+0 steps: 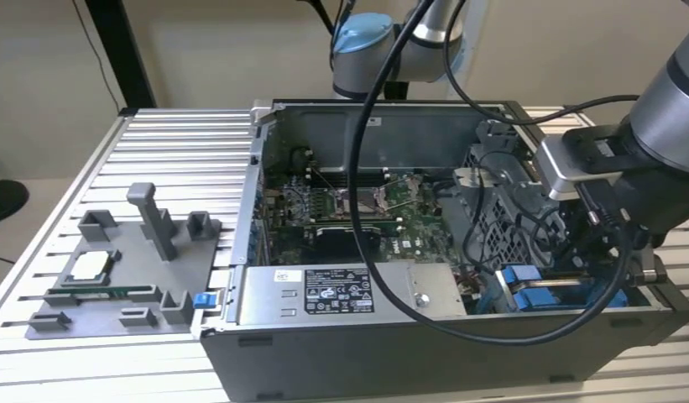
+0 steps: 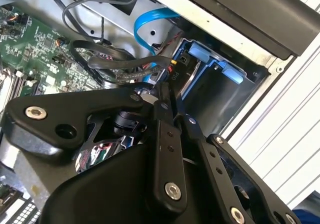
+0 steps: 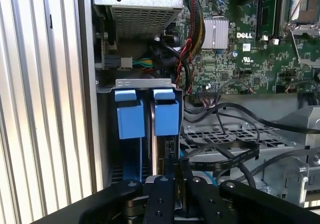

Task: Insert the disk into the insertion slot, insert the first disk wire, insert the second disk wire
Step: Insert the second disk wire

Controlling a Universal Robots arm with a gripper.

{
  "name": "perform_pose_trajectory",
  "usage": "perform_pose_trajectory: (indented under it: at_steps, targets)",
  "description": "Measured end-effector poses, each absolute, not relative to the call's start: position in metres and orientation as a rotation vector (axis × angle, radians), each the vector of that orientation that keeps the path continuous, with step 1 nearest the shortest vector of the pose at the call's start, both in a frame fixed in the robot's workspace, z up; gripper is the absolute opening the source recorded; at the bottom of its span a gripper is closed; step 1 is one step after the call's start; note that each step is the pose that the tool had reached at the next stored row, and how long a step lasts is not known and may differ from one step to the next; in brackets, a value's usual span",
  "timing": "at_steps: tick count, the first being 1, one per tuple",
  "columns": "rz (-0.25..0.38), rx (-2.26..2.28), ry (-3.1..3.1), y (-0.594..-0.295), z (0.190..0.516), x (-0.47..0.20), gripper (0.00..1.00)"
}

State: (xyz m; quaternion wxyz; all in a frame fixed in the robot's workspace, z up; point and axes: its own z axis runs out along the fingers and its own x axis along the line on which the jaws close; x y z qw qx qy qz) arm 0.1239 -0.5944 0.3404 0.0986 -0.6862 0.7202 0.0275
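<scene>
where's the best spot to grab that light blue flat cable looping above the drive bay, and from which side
Probably the top of its arch: in the second wrist view the light blue cable bows free of the case wall there, clear of the black wires below. Coming from the open side of the case, fingers across its flat faces, seems safest. Its lower end runs down toward the insertion slot and looks crowded.

Gripper [image 3: 172, 181] down in the case corner at the insertion slot [image 3: 146, 118], black cables [image 3: 220, 151] looped just beside it, blue cable [image 2: 150, 26] arcing near, case wall [image 2: 260, 19] tight on the other side; open room above green motherboard [image 1: 344, 222]
</scene>
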Motion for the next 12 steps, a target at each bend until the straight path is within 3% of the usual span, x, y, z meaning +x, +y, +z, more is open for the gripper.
perform_pose_trajectory:
  at_steps: [12]
  targets:
    - [0.078, -2.022, 2.138, -0.5936, 0.3348, 0.1238, 0.00]
